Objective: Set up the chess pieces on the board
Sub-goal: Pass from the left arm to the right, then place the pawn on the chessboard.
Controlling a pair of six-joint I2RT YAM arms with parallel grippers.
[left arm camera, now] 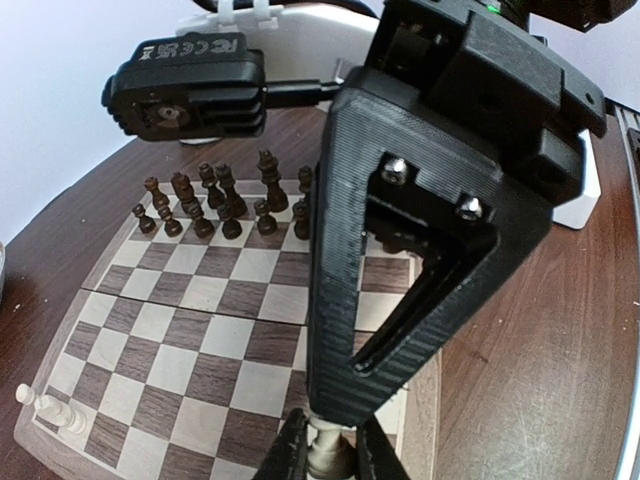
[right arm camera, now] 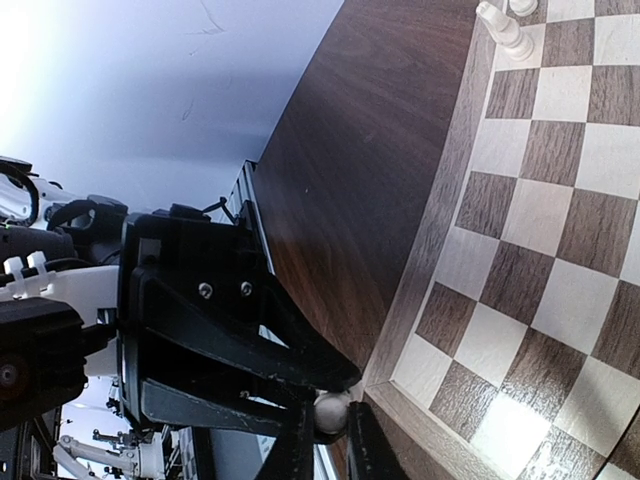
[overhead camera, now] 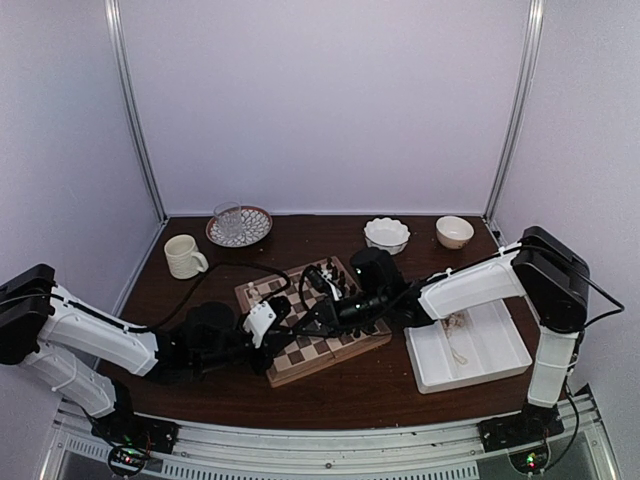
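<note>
The wooden board (overhead camera: 330, 365) lies mid-table, with dark brown pieces (overhead camera: 330, 275) along its right side. My left gripper (overhead camera: 285, 318) and right gripper (overhead camera: 318, 318) meet over the board's near part. In the left wrist view my left gripper (left arm camera: 330, 452) is shut on the body of a cream chess piece (left arm camera: 330, 462) above the board (left arm camera: 200, 330). In the right wrist view my right gripper (right arm camera: 328, 428) is shut on the round head of that same piece (right arm camera: 331, 411), just off the board's corner (right arm camera: 560, 230). Two more cream pieces (left arm camera: 50, 410) lie at a board corner and also show in the right wrist view (right arm camera: 505, 30).
A white tray (overhead camera: 500, 365) at the right holds a few cream pieces (overhead camera: 458, 330). A cream mug (overhead camera: 185, 256), a glass on a patterned plate (overhead camera: 238, 225), a white fluted bowl (overhead camera: 386, 234) and a small bowl (overhead camera: 454, 231) stand along the back.
</note>
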